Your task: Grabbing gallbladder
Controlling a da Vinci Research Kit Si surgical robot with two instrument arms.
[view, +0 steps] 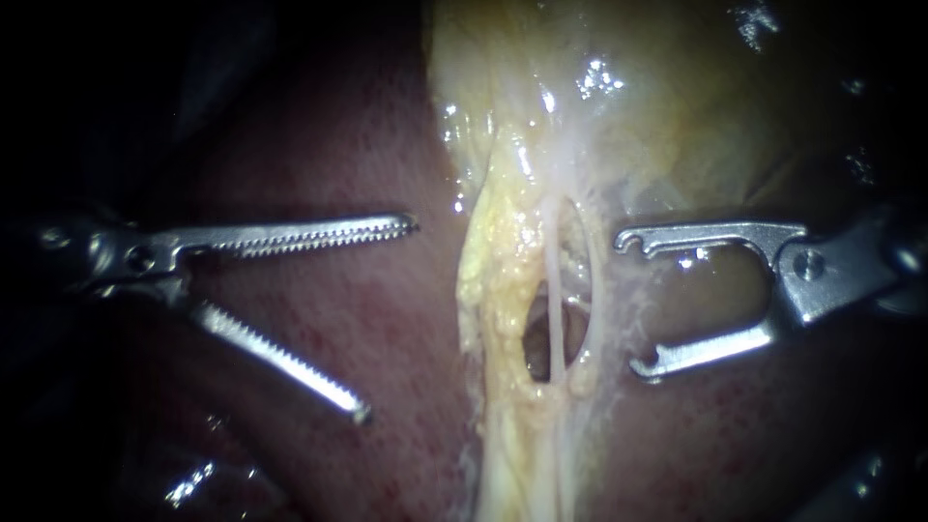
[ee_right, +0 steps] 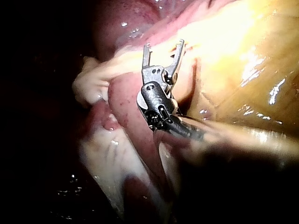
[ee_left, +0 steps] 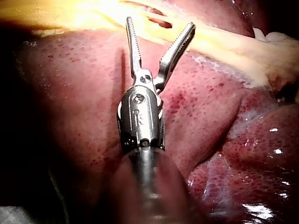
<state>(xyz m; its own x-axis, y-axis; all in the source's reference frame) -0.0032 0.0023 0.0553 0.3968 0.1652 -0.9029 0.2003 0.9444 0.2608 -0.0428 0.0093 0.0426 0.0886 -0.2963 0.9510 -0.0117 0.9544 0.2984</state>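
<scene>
left instrument out over the liver, toothed jaws spread wide on nothing, right instrument jaws gaping too, pale tube strung between the two, yellowish gallbladder up against the liver, ungrabbed

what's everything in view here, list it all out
liver: one, dark red, under and around both instruments
gallbladder: one, pale yellow and glistening, top of the endoscope view
fatty tissue: one strip, yellow-white, running down from the gallbladder between the instruments
tubes: two, pale white and thin, crossing an opening in the fatty tissue
left instrument: one, silver, toothed end effector open over the liver, holding nothing
right instrument: one, silver, end effector open beside the tubes, holding nothing
</scene>
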